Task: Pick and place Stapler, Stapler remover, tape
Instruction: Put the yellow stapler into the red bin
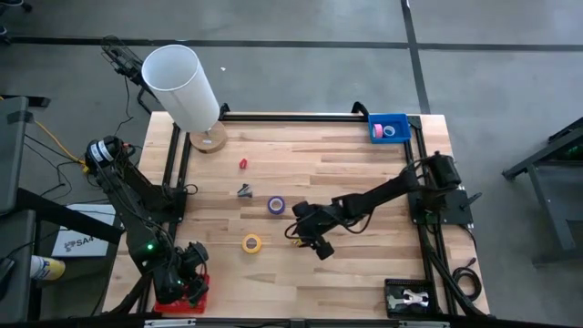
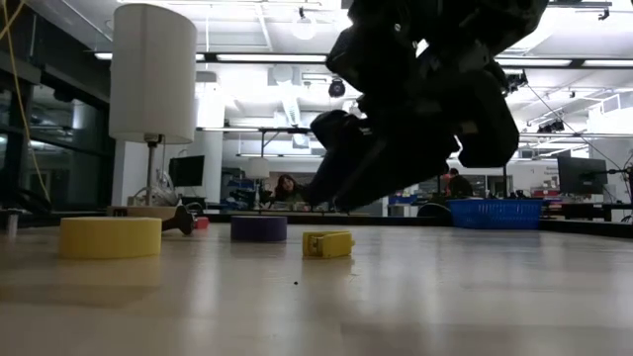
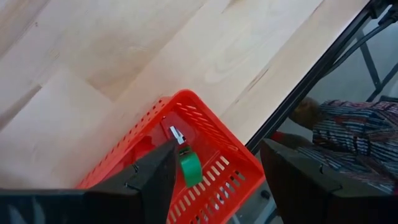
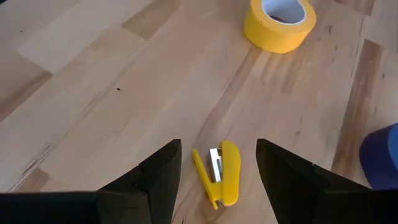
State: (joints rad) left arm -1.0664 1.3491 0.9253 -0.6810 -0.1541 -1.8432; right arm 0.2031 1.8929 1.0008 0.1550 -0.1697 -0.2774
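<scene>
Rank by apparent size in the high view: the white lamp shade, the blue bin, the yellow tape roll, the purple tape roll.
1. White lamp shade, largest.
2. Blue bin.
3. Yellow tape roll and purple tape roll: they look alike, so unranked.

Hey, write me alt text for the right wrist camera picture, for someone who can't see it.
The right gripper hangs open above a small yellow stapler that lies between its two dark fingers on the wooden table. A yellow tape roll sits farther off, and a purple roll's edge shows at one side.
</scene>
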